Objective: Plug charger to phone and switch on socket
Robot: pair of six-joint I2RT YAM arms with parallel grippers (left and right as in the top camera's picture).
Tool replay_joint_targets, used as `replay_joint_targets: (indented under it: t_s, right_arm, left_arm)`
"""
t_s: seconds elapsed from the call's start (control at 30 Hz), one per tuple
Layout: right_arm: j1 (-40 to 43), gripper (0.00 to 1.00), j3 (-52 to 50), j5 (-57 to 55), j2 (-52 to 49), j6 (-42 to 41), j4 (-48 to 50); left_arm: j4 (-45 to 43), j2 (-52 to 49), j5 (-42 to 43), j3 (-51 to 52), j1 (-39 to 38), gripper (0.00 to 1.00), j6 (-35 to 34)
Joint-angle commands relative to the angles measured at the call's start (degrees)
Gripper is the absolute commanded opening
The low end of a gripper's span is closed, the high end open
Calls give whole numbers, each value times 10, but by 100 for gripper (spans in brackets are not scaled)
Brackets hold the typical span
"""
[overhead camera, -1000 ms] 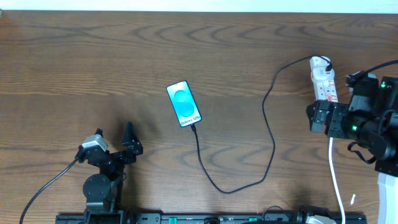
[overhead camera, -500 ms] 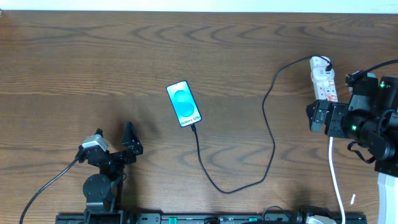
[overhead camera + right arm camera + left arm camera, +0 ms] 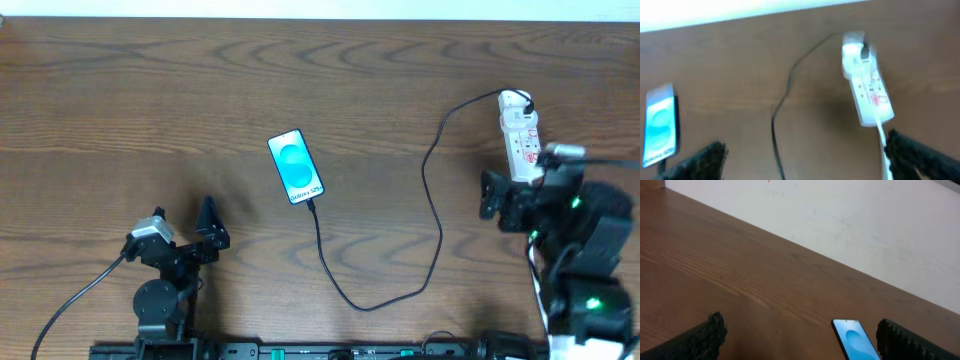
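The phone [image 3: 296,166] lies screen-up mid-table, its screen lit light blue. The charger cable [image 3: 432,215] has its small plug at the phone's near edge, loops toward the front, then runs up to a black plug in the far end of the socket strip [image 3: 521,130] at the right. My right gripper [image 3: 515,195] is open and empty, just in front of the strip's near end. Its wrist view shows the strip [image 3: 867,87], the cable [image 3: 782,115] and the phone [image 3: 661,125]. My left gripper [image 3: 185,235] is open and empty at the front left, with the phone [image 3: 855,340] ahead of it.
The strip's white cord [image 3: 540,290] runs from its near end toward the front edge, under my right arm, and shows in the right wrist view [image 3: 883,150]. A white wall [image 3: 840,215] stands behind the table's far edge.
My right arm has come down a little, turned and shifted slightly left, uncovering more of the socket strip. The left arm, phone and cable have not moved.
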State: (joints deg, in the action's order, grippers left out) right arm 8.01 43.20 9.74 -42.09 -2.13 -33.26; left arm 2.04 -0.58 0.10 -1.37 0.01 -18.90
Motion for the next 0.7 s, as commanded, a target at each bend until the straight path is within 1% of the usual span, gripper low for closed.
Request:
replay_joint_targets:
  t_s: [0.0,0.1,0.23,0.27,0.37,0.47,0.6,0.67]
  right_arm:
    - [-2,99,-135,5,82,-93,107]
    - [-2,99,-264,5,165,-163,228]
    - [-3,99,-397,8,270,-229,336]
    - [-2,99,-419,12,291,-234,353]
    - [-5,99,-430,11,360,-226,312]
    - [-15,99,-429,11,421,-169,301]
    - [-23,99,-429,11,418,-136,300]
    - [-30,99,-429,11,418,-104,298]
  left_arm:
    - [22,3,-6,11,3,98,12]
    - [22,3,-6,11,3,98,12]
    - [22,3,-6,11,3,98,12]
    - [22,3,-6,11,3,98,12]
    - [22,3,-6,11,3,98,12]
    - [22,3,-7,11,3,98,12]
    - [22,3,-6,11,3,98,12]
    - [22,3,-6,11,3,98,12]
